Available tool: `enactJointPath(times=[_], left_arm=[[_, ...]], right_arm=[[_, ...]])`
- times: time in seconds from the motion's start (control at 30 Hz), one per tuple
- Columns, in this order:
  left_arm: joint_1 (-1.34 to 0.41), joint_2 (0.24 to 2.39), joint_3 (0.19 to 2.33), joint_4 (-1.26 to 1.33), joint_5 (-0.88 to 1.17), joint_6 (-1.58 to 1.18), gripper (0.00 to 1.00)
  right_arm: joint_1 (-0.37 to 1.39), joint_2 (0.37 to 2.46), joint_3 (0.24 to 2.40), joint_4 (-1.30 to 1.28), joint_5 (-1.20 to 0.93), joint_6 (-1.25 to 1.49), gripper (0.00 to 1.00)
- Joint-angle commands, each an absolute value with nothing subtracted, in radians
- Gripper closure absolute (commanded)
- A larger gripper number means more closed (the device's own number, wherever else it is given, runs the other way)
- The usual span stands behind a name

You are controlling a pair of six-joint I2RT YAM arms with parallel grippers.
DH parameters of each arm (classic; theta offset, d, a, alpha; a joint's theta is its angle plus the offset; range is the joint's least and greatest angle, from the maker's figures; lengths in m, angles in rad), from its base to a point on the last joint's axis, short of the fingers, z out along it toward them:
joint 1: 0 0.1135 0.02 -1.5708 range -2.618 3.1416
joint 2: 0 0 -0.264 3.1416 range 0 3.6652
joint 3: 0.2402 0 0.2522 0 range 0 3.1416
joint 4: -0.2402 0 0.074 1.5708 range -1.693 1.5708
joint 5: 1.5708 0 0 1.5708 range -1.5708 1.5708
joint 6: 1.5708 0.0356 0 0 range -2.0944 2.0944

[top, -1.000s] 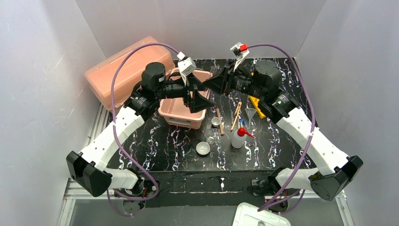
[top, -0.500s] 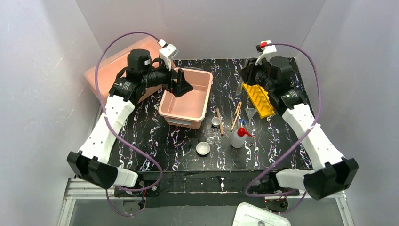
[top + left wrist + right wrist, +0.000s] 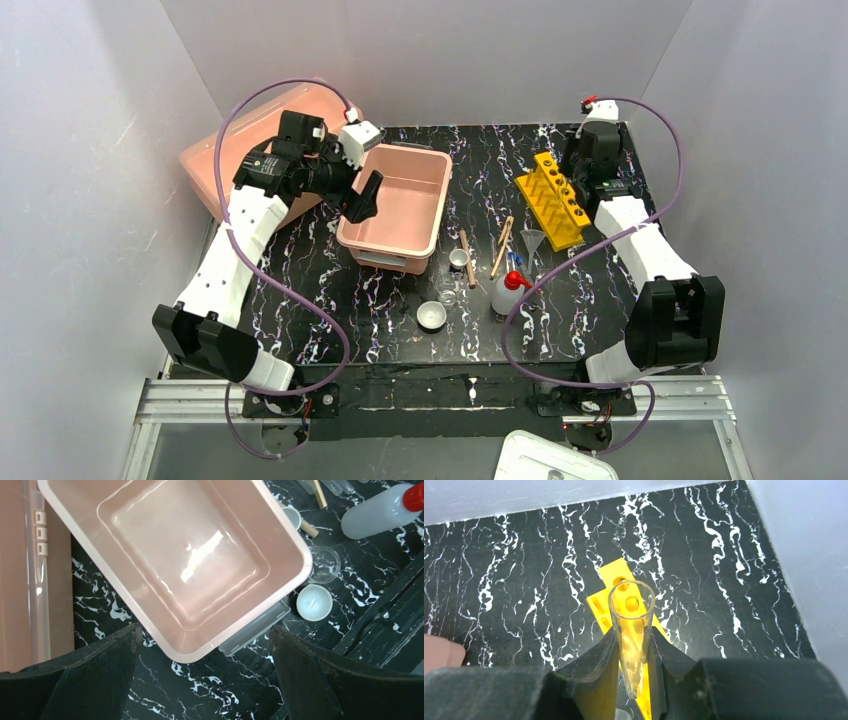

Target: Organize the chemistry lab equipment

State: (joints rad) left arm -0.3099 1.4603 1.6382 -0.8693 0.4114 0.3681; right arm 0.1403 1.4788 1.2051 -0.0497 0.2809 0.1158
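My right gripper (image 3: 631,647) is shut on a thin clear tube (image 3: 631,620), held upright, mouth up, over the far end of the yellow holed rack (image 3: 548,198) at the back right. My left gripper (image 3: 202,677) is open and empty, above the near left corner of the pink tub (image 3: 200,560). In front of the tub and rack lie a white squeeze bottle with red spout (image 3: 508,292), a clear funnel (image 3: 533,240), a white dish (image 3: 431,316), tiny beakers (image 3: 459,258), and wooden sticks (image 3: 502,246).
The large pink lidded box (image 3: 255,150) stands at the back left, against the wall. A grey handle on the tub sticks out below its near rim. White walls enclose the black marbled table (image 3: 340,300) on three sides.
My left arm has swung back left, off the tub's middle to its left edge. My right arm has moved right and back, now over the yellow rack's far end.
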Motion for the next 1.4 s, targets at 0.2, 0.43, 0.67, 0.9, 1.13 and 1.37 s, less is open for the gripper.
enactJointPath(times=[0.2,0.43,0.67,0.9,1.13,1.37], left_arm=[[-0.290,1.458,1.656,-0.958,0.384,0.379,0.02],[-0.289,1.467,1.647,-0.958,0.382,0.380,0.02],[-0.289,1.483,1.679,-0.966,0.389,0.369,0.02],[-0.289,1.490,1.686,-0.961,0.391,0.363,0.02],[-0.289,1.478,1.680,-0.951,0.390,0.362,0.02],[-0.289,1.472,1.680,-0.956,0.398,0.361,0.02]], right_arm=[[0.103,1.493,1.185,0.246,0.310,0.061,0.99],[0.101,1.552,1.165,0.374,0.340,0.053,0.99],[0.100,1.596,1.147,0.428,0.340,0.035,0.99],[0.099,1.604,1.117,0.450,0.340,0.027,0.99],[0.099,1.615,1.093,0.466,0.338,0.038,0.99],[0.099,1.632,1.076,0.478,0.347,0.044,0.99]])
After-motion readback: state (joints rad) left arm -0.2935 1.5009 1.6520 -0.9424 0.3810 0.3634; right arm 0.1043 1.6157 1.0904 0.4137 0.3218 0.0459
